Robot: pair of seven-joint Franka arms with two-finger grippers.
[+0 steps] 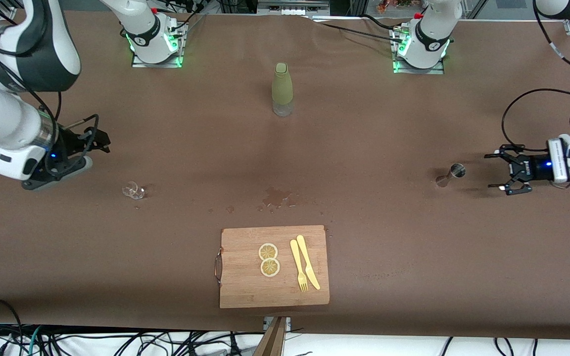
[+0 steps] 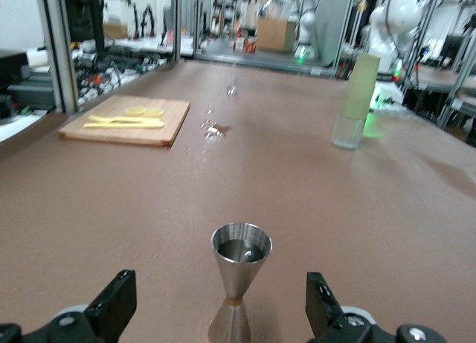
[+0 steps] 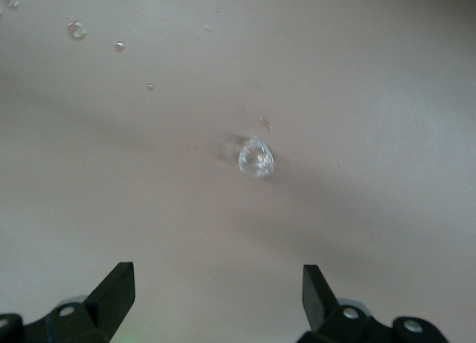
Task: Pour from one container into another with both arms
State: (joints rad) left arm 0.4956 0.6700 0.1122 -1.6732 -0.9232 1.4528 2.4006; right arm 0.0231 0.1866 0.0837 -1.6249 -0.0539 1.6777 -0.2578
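Cutting board (image 1: 274, 267) on brown table (image 1: 389, 247); left tool (image 1: 505, 170), right tool (image 1: 98, 140) both spread apart.

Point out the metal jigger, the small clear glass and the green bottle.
metal jigger (image 2: 241, 248), left wrist view, on its upper cup.
small clear glass (image 1: 133, 190), front view, on its body.
green bottle (image 1: 282, 86), front view, on its green sleeve.

**Brown tabletop in a crowded lab**

A wide brown tabletop (image 1: 389, 237) fills the front view, its covering faintly creased and marked by a wet patch (image 1: 277, 197) near the middle. Dark cables (image 1: 117, 341) tangle along its near edge. In the left wrist view, metal frame posts (image 2: 58, 45) and cluttered workbenches stand around it under bright, even light.
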